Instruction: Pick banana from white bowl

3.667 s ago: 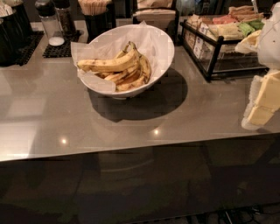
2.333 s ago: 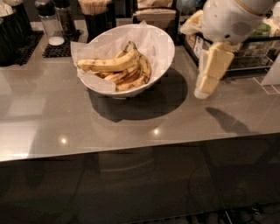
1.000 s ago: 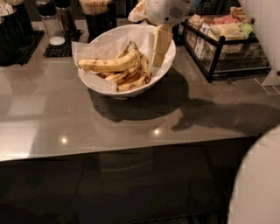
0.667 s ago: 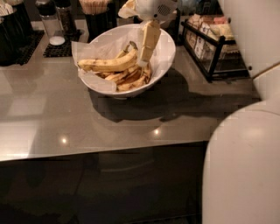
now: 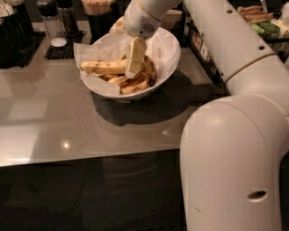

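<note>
The white bowl (image 5: 172,50), lined with crinkled white paper, stands on the grey counter (image 5: 49,122) at the upper middle. The long pale yellow banana (image 5: 103,67) lies across its left side, with shorter, browner bananas (image 5: 135,85) below and to its right. My gripper (image 5: 134,66) reaches at a slant into the bowl from above, its tip at the right end of the long banana, over the pile. It hides the middle of the pile.
My white arm (image 5: 235,135) fills the right side of the view. Shakers (image 5: 50,22) on a black mat (image 5: 63,50) and a holder of sticks (image 5: 97,9) stand behind the bowl. Packaged food (image 5: 262,20) sits at the far right. The counter's front edge runs below the bowl.
The arm has swung in from the right edge, leftward across the counter, and the gripper has come down over the bowl into the banana pile. The bananas lie as before.
</note>
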You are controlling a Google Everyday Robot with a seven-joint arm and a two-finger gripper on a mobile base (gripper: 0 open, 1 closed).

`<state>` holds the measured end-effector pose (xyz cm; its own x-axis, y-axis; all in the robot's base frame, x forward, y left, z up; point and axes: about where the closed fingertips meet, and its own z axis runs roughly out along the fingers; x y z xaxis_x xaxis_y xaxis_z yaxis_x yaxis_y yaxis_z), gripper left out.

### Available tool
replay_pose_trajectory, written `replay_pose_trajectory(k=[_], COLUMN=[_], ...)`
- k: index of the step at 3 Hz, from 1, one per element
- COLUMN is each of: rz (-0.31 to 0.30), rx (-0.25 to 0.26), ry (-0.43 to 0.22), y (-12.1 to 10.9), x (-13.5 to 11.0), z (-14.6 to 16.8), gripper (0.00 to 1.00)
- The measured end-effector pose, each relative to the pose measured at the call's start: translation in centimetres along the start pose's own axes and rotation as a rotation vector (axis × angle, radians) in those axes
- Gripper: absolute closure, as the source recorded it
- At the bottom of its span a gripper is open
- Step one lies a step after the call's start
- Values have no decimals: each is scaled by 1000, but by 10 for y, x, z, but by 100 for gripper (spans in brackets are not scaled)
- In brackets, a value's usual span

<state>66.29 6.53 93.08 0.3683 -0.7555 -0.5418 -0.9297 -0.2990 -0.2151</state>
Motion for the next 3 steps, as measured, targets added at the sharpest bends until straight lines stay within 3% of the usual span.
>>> replay_pose_trajectory(k=[1, 2, 3], rz=[28, 28, 28], rx=[-54, -41, -41], ry=[-8, -14, -14], y=[1, -4, -4], x=[5, 4, 4], z=[31, 35, 35], gripper=[0, 16, 41])
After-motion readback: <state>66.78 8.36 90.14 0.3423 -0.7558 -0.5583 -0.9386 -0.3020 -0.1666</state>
